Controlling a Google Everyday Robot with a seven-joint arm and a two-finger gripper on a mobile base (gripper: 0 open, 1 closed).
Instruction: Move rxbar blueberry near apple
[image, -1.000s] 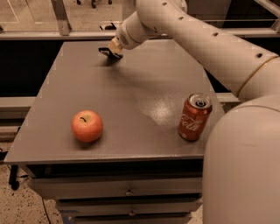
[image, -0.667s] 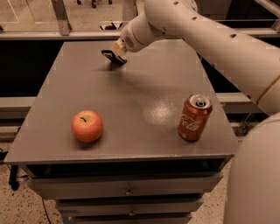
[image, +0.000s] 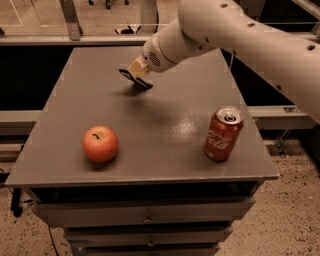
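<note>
Closed on the rxbar blueberry (image: 136, 80), the hand (image: 138, 71) sits over the far left part of the worktop (image: 165, 117), at the end of a pale arm (image: 240, 35) that reaches in from the upper right. The dark, flat bar is pinched at its upper edge and hangs tilted, its left end higher than its right. A soft shadow on the surface just below suggests it is held slightly clear of the worktop, though whether its low corner touches cannot be told.

The apple (image: 100, 143) rests near the front left of the worktop, stem dimple up, well apart from the bar. A red cola can (image: 223, 133) stands upright near the front right edge, its top with the pull tab showing.

The worktop is a plain grey, matte slab with a dull sheen of light in its middle, between the can and the bar. Under it is a stack of grey drawers (image: 147, 215) with small pulls at their centres. Speckled flooring (image: 292, 220) shows at the lower right and lower left. Behind the worktop a pale horizontal rail (image: 65, 40) crosses the view, with a lighter floor beyond it and dark recesses on either side.
</note>
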